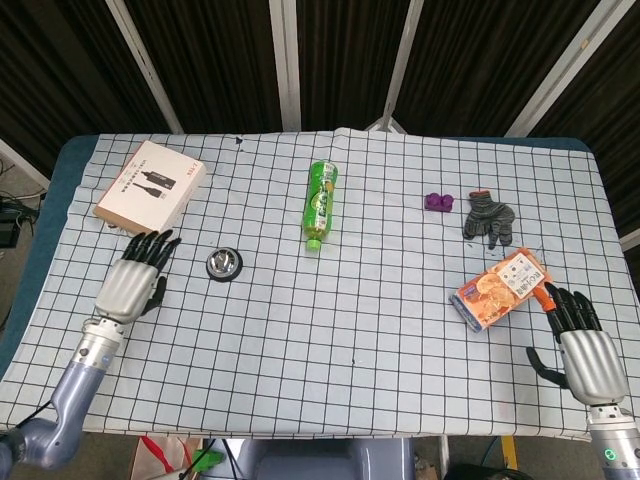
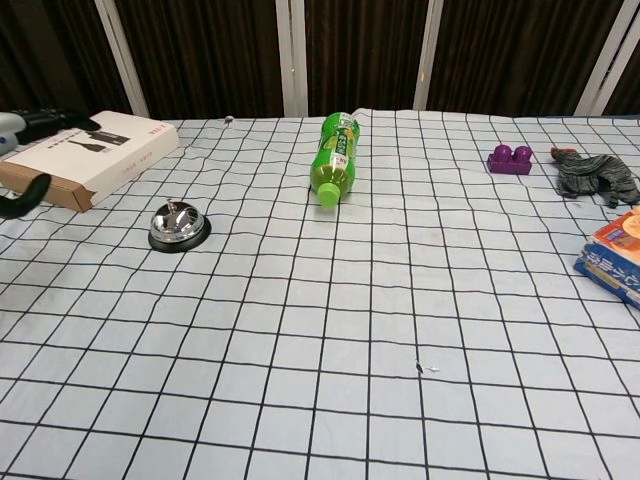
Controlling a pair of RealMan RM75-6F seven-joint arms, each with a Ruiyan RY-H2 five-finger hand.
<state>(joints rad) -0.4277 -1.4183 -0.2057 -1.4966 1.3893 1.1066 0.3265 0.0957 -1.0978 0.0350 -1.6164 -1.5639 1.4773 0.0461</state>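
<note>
1. In the head view the left hand [image 1: 132,283] sits at the lower left of the frame with its dark fingers [image 1: 153,246] stretched out and spread, grasping nothing. The fingertips point up and to the right, into the gap between the cardboard box [image 1: 151,189] above and the call bell [image 1: 223,263] to the right; they touch neither.

2. The chest view catches only a sliver of this hand at its far left edge: dark fingers [image 2: 48,121] lying in front of the box [image 2: 95,155], and one curved dark finger lower down at the edge. The palm is cut off there, so whether the fingertips meet the box cannot be told from that view.

3. The right hand [image 1: 582,346] lies at the lower right corner of the head view, fingers [image 1: 569,306] loose and apart, holding nothing. They end just beside the lower right corner of the orange snack box [image 1: 500,288]; contact is too fine to judge. The wrist runs out of the bottom of the frame, and the chest view does not show this hand.

4. The snack box itself is cut by the right edge of the chest view, where only part of its orange top and blue side [image 2: 612,258] shows.

5. Farther out on the worktop [image 1: 350,350], on a checked cloth: a green bottle [image 1: 319,203] lying on its side at upper centre, cap toward the camera, and a purple brick [image 1: 437,201] next to a crumpled grey glove [image 1: 488,218] at upper right.

6. The print on the box and bottle labels is too small to read.
</note>
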